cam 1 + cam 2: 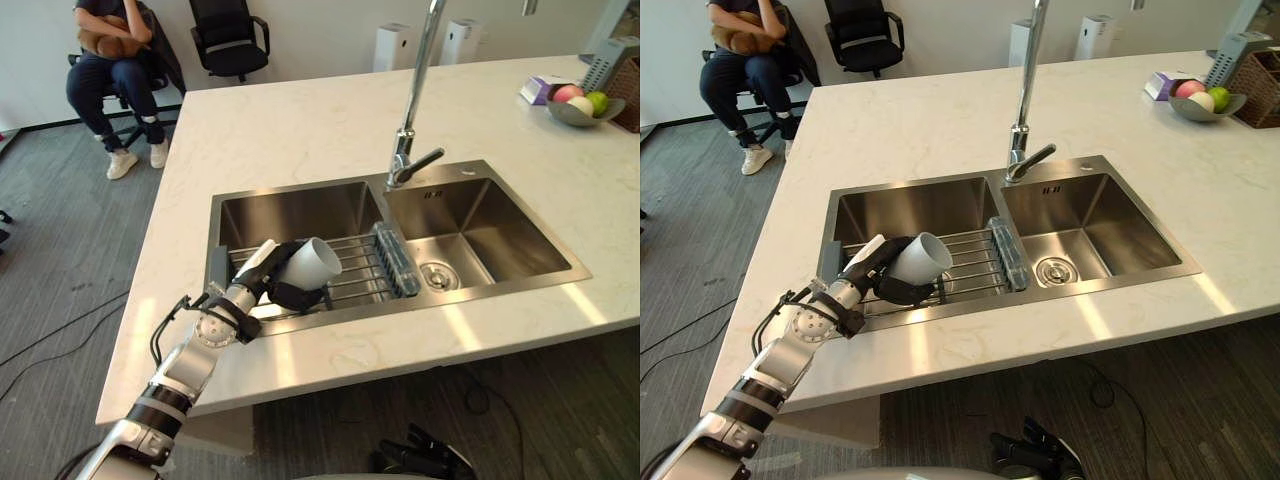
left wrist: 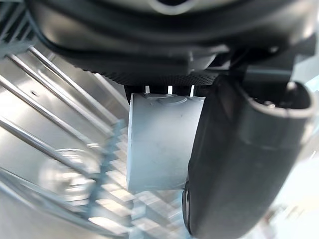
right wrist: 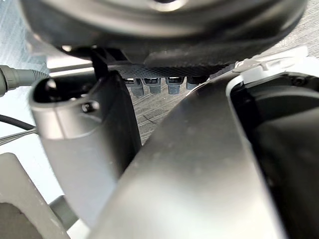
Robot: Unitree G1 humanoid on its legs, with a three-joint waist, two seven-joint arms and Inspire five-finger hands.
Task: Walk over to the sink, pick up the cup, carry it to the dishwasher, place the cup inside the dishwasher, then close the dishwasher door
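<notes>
Cup tilted, gripped by left robot hand curled round it, over sink rack

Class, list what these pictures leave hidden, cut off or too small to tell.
Cup: its underside, eye views, hidden by the left hand, whose fingers curl round it.
Faucet: its top, eye views, cut off by the upper edge.
Right hand: eye views, partly cut off by the lower edge.
Fruit in the bowl: eye views, too small to identify.
</notes>
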